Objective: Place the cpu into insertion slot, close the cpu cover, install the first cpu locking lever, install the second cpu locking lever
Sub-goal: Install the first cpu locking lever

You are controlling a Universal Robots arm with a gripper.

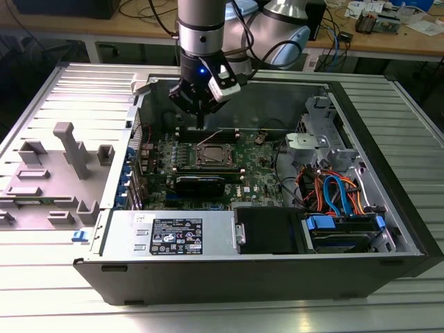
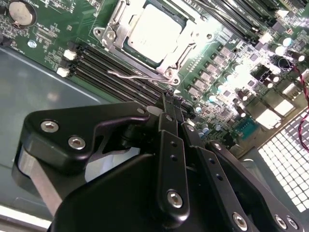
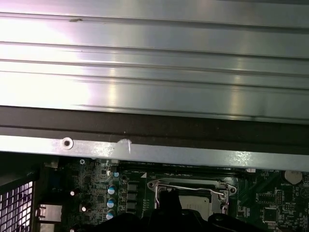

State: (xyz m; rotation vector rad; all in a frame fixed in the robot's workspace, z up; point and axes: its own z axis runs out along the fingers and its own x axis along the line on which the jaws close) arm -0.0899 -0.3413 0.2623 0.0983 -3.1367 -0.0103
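One tool [image 2: 170,104], clenched with nothing seen in its grip, hovers over the memory slots [image 2: 111,60] of the motherboard [image 2: 48,43]. Near it, the cpu [image 2: 154,31] sits seated in the board, with the cpu cover [image 2: 193,41] lying flat around it. A wire lever [image 2: 129,75] runs along the cover edge nearest the tool.

Arm upright, gripper directed downward, jaws closed.

In the exterior view we record the arm [image 1: 201,21] standing vertical, its wrist [image 1: 201,43] showing a blue light, with a white camera block [image 1: 224,81] fixed at one side. The black gripper [image 1: 200,121] points straight down. In the second wrist view we note its fingers [image 2: 172,145] drawn together at the tips, nothing held between them.
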